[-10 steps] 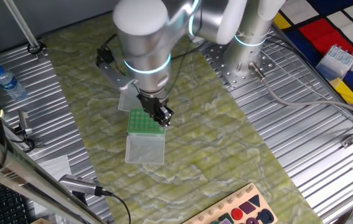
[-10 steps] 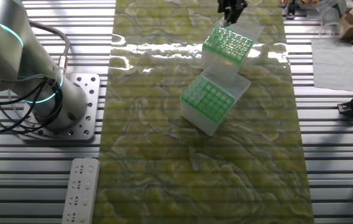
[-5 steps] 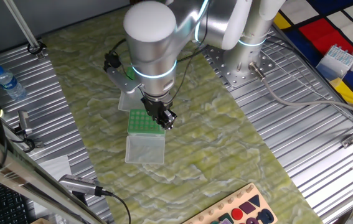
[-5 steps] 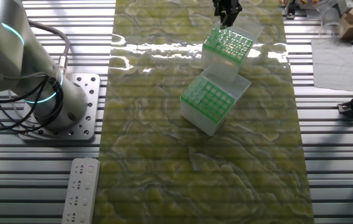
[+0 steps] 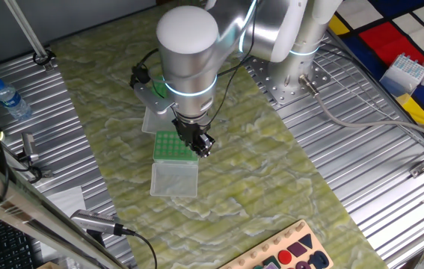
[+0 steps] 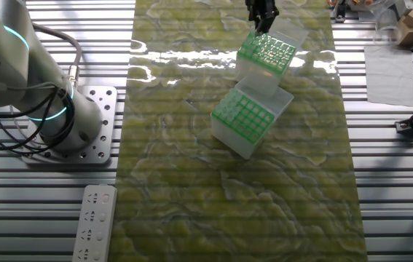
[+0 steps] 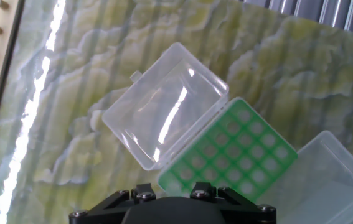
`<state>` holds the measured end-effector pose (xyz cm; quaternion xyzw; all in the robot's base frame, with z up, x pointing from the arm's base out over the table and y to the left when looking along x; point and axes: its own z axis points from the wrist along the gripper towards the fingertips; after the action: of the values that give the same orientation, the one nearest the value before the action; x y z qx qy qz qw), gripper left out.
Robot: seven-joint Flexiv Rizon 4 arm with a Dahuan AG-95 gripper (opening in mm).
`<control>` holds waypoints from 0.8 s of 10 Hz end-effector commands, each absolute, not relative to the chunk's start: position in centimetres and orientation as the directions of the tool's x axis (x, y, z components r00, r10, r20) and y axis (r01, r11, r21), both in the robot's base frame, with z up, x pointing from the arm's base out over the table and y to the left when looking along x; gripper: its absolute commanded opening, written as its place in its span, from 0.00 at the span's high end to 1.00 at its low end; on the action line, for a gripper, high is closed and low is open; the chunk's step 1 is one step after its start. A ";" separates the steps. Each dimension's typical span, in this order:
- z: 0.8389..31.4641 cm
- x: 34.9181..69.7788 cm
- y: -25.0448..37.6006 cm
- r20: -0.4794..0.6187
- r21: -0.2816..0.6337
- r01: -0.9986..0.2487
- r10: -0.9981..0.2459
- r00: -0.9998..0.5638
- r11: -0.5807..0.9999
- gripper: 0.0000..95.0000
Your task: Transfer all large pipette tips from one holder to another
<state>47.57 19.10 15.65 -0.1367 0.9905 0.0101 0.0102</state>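
Note:
Two clear boxes with green gridded tops stand on the mat. My gripper (image 5: 201, 145) hangs over the edge of one green-topped box (image 5: 167, 146), whose clear lid (image 5: 174, 179) lies open toward the front. From the other side, my gripper (image 6: 259, 12) is just behind that same box (image 6: 266, 52), and pale glints show in its holes. The second box (image 6: 245, 116) stands nearer in that view. The hand view looks down on a green grid (image 7: 233, 152) and an open lid (image 7: 164, 102). No single large pipette tip can be made out. The fingertips show at the bottom edge of the hand view.
A water bottle (image 5: 8, 99) lies on the left slats. A wooden shape board (image 5: 286, 252) sits at the front edge. The arm's base (image 6: 60, 116) and a white power strip (image 6: 93, 222) occupy one side. Blue-white racks (image 5: 406, 71) stand at the far right.
The arm has shifted a little sideways along the box edge. The boxes and lids have not moved.

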 end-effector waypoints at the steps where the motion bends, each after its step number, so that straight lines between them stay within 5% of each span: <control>1: 15.4 47.5 19.2 -0.030 0.016 -0.270 -0.269 -0.963 0.963 0.80; 5: 15.0 47.5 19.2 -0.039 0.012 -0.272 -0.272 -0.962 0.962 0.80; 6: 15.0 47.5 19.2 -0.038 0.010 -0.268 -0.267 -0.963 0.963 1.00; 8: 15.3 47.5 19.2 -0.034 0.006 -0.272 -0.271 -0.962 0.962 1.00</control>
<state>47.60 19.20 15.38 -0.1370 0.9904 0.0048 0.0173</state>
